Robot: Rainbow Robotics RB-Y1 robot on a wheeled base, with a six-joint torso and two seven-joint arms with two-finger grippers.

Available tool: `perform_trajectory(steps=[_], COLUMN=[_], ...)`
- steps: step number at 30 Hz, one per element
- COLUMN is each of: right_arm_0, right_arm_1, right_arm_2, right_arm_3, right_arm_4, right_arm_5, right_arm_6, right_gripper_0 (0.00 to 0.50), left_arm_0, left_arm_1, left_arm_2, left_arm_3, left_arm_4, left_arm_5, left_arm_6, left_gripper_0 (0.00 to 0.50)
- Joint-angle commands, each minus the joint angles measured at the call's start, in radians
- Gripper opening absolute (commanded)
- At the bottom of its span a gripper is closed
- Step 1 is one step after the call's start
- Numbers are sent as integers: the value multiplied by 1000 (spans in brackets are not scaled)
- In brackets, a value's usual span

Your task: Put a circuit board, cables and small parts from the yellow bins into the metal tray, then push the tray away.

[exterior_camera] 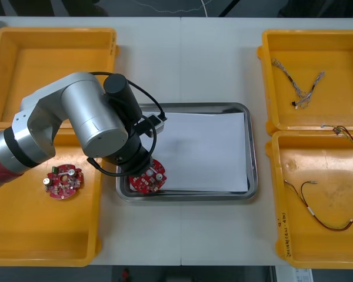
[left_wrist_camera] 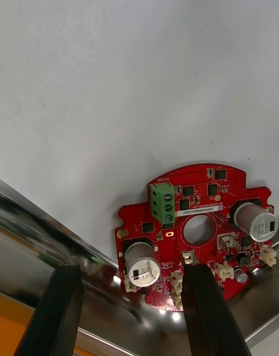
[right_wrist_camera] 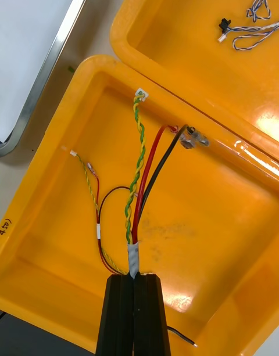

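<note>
Circuit board (left_wrist_camera: pixel 197 234), round and red, lies in the metal tray (exterior_camera: pixel 194 107) at its near left corner. It sits partly on the white sheet (exterior_camera: pixel 206 153) that lines the tray and partly on the bare metal beside the rim. The left gripper (left_wrist_camera: pixel 129 272) hangs just over it with its fingers (left_wrist_camera: pixel 58 309) released and wide apart. One finger is above the board's edge and the other is out over the tray's rim, so nothing is clamped. In the front view the left arm (exterior_camera: pixel 88 117) reaches from the left side of the desk (exterior_camera: pixel 182 59) across to that corner.

The right gripper (right_wrist_camera: pixel 135 283) is above the near right yellow bin (exterior_camera: pixel 317 176), its fingers clenched on the taped end of a cable bundle (right_wrist_camera: pixel 139 176). The bundle is a twisted yellow and green pair with a red and a black lead, and it runs from the fingertips across the bin to the rim it shares with the far right yellow bin (exterior_camera: pixel 317 53). A thin red and yellow cable (right_wrist_camera: pixel 96 216) lies on the bin floor beside the bundle. A blue and white cable (exterior_camera: pixel 303 88) lies in the far right bin. A second board (exterior_camera: pixel 63 180) rests in the near left yellow bin (exterior_camera: pixel 23 235).
</note>
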Motion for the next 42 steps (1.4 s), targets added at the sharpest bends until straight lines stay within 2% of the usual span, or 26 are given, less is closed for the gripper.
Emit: perform_trajectory(steps=[1, 6, 14, 23, 28, 32, 38, 42], right_arm_0=[2, 1, -18, -88, -148, -210, -351, -438], right_arm_1=[-28, -28, -28, -39, -40, -40, -42, -40], right_arm_2=[2, -2, 0, 66, 124, 190, 354, 489], right_arm_3=[-26, -26, -28, -28, -28, -28, -28, -28], right_arm_4=[8, 3, -20, -47, -58, -67, -69, -30], right_arm_5=[3, 3, 3, 3, 3, 3, 3, 3], right_arm_6=[15, 21, 24, 26, 26, 28, 23, 18], right_gripper_0=[0, 0, 0, 0, 0, 0, 0, 0], left_arm_0=[-48, -54, -54, -54, -52, -52, -25, -8], left_arm_1=[-20, -20, -9, 0, 8, 34, 102, 126], left_arm_2=[-13, 25, 194, 359, 458, 491, 542, 594], left_arm_3=[-21, -52, -116, -178, -199, -201, -199, -170], left_arm_4=[10, 25, 100, 111, 113, 125, 142, 143], left_arm_5=[-1, 62, 221, 406, 406, 406, 406, 406], left_arm_6=[116, 125, 136, 132, 125, 113, 86, 2], left_gripper_0=[500, 500, 500, 500, 500, 500, 500, 500])
